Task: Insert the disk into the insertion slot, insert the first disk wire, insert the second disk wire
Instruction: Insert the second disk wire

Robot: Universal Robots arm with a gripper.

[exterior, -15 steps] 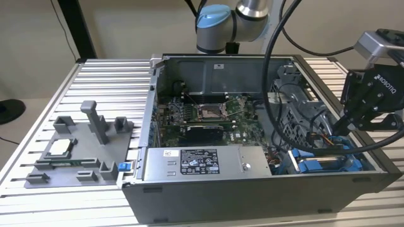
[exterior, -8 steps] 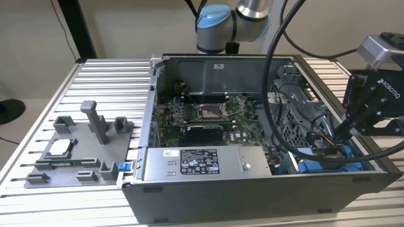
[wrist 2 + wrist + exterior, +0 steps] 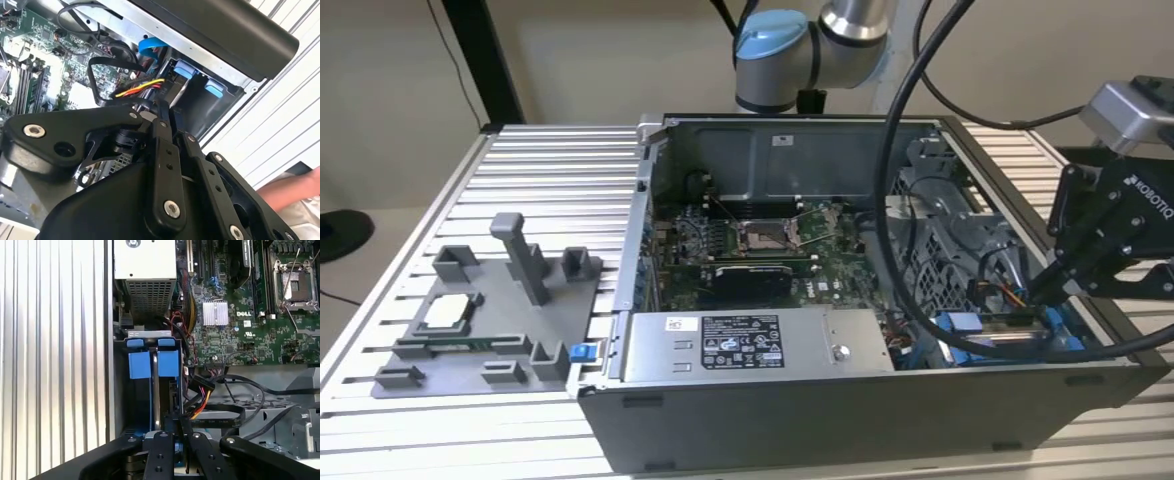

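Observation:
The disk (image 3: 1003, 338) in its blue carrier (image 3: 140, 365) sits edge-on inside the drive bay at the front corner of the open computer case, on the exterior view's right. Its blue tabs (image 3: 184, 70) also show in the second wrist view. My gripper (image 3: 1037, 297) hangs just over that bay. In both wrist views the fingers are pressed close together, and the gripper (image 3: 176, 426) appears shut on the end of a disk wire (image 3: 196, 410) with yellow, orange and red strands. That same wire (image 3: 142, 86) runs up to the gripper (image 3: 161, 107). A black connector (image 3: 202, 387) sits further along the bundle.
The grey power-supply box (image 3: 747, 345) lies along the case's near side, with the motherboard (image 3: 761, 245) behind it. Black cables loop beside the bay. A grey fixture tray (image 3: 480, 320) rests on the ribbed aluminium table (image 3: 520, 170). A person's hand (image 3: 290, 192) shows beyond the case.

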